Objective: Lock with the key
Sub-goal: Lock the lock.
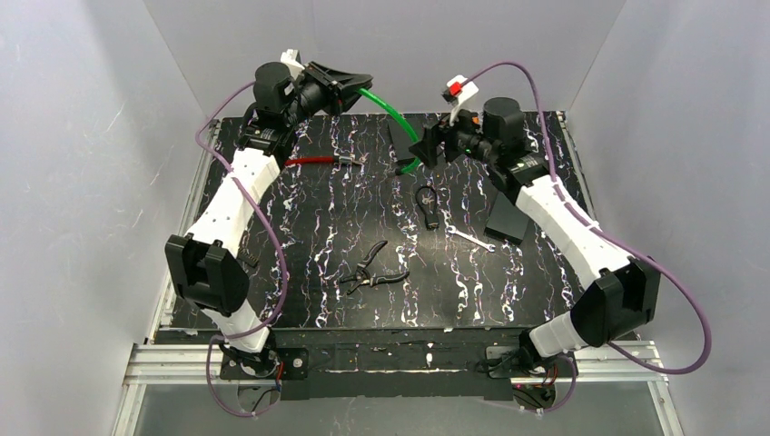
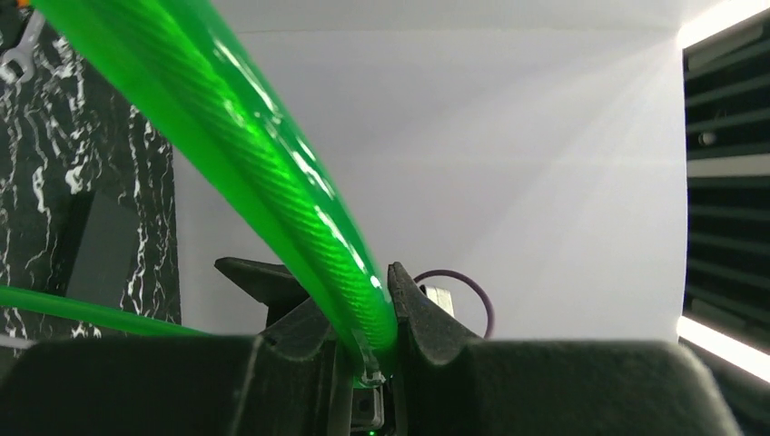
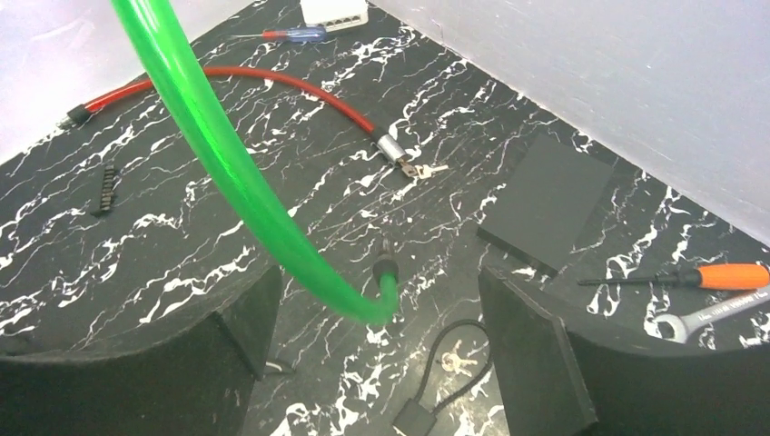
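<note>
A green cable lock [image 1: 397, 116] arcs through the air at the back of the table. My left gripper [image 1: 356, 84] is raised and shut on one end of it; in the left wrist view the cable [image 2: 272, 163] runs out from between the fingers [image 2: 413, 304]. My right gripper [image 1: 425, 145] is open. In the right wrist view its jaws stand wide on both sides of the cable's free end with the black pin [image 3: 385, 267], not touching it. A small bunch of keys [image 3: 453, 363] lies on the table inside the loop of a small black cable lock [image 3: 413, 416] below it.
A red cable lock [image 3: 272, 82] lies at the back left, keys [image 3: 425, 169] at its metal cylinder. Black blocks [image 3: 549, 200] [image 1: 506, 221], an orange screwdriver [image 3: 722, 275], a wrench [image 1: 472, 239] and pliers [image 1: 368, 270] lie on the marbled table [image 1: 300, 227].
</note>
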